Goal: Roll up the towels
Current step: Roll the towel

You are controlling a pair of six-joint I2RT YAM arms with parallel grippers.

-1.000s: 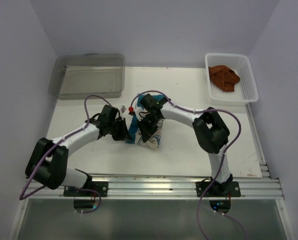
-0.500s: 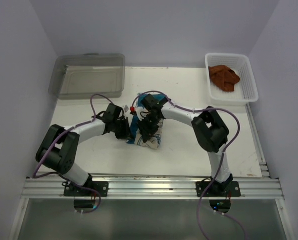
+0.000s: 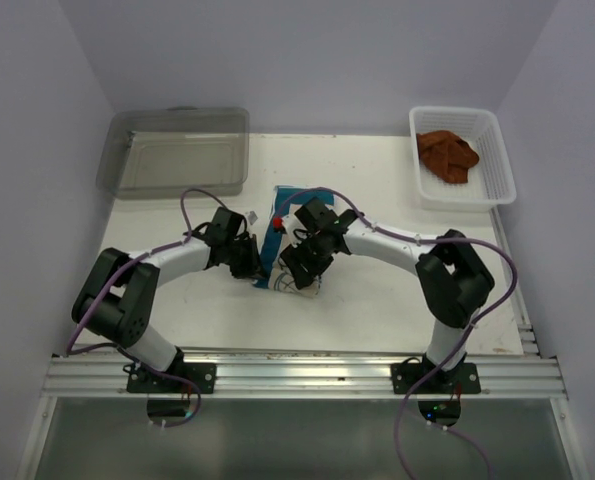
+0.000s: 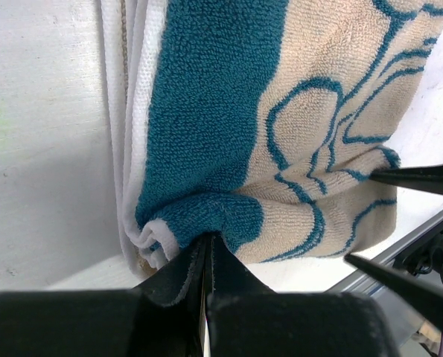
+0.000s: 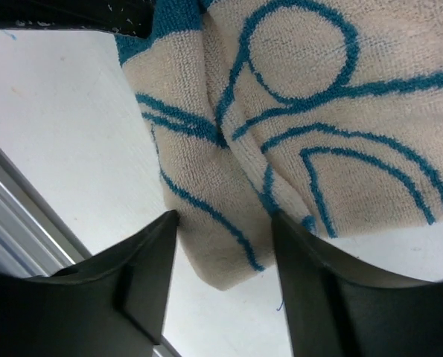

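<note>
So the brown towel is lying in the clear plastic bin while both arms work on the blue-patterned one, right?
No: the brown towel lies in the white basket at the back right, as the top view shows. The part about the blue-patterned towel is right.

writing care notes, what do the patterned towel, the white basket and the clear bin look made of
patterned towel: matte terry cloth, probably cotton, fuzzy looped pile. white basket: likely moulded plastic, gridded mesh walls. clear bin: likely smoky transparent plastic, see-through.
</note>
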